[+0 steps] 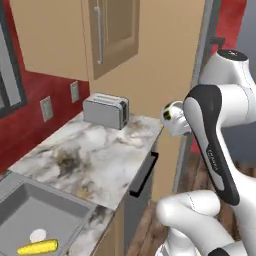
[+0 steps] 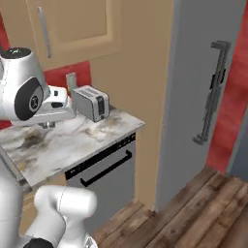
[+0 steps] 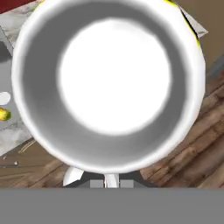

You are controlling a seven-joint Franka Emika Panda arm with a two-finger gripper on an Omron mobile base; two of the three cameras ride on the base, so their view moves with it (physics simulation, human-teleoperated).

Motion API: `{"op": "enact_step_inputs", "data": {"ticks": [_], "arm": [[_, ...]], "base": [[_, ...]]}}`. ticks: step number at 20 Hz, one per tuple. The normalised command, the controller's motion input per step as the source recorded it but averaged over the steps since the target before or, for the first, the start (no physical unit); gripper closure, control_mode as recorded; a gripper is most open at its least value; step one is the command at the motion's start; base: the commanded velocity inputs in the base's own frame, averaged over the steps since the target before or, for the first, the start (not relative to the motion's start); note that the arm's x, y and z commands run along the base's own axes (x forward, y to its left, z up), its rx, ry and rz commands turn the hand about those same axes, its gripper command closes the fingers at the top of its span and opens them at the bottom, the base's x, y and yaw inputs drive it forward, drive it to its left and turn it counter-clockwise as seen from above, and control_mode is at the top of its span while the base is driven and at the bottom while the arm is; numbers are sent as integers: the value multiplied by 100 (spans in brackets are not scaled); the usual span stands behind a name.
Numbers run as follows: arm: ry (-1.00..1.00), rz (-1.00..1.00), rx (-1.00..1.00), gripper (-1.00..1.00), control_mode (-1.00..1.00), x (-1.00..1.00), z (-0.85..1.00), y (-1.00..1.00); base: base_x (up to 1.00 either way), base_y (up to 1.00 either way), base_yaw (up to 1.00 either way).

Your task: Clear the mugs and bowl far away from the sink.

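A mug [image 3: 113, 78] with a white inside sits right in front of the hand camera, mouth toward it. My gripper [image 3: 109, 178] is shut on the mug, and its fingers show just below the mug's rim. In the left base view the mug [image 1: 174, 116] hangs beside my forearm, past the counter's right end and above the floor. Its outside looks pale with dark and yellowish marks, so I cannot tell which mug it is. The dark grey sink [image 1: 35, 210] lies at the lower left. A small white round thing in the sink may be the other mug or the bowl.
A silver toaster [image 1: 105, 111] [image 2: 91, 102] stands at the back of the marble counter [image 1: 90, 155] [image 2: 58, 143]. A corn cob [image 1: 37, 247] lies in the sink basin. Right of the counter are a dishwasher front [image 2: 104, 169], a tall grey door [image 2: 203, 97] and wooden floor [image 2: 193, 213].
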Motion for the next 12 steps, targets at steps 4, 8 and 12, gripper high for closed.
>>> {"op": "enact_step_inputs", "data": {"ticks": [4, 8, 12], "arm": [[0, 0, 0, 100, 100, 0, 0, 0], [0, 0, 0, 100, 100, 0, 0, 0], [0, 0, 0, 100, 100, 0, 0, 0]], "base": [[-5, 0, -95], [-3, -1, -91], [0, 0, -97]]}}
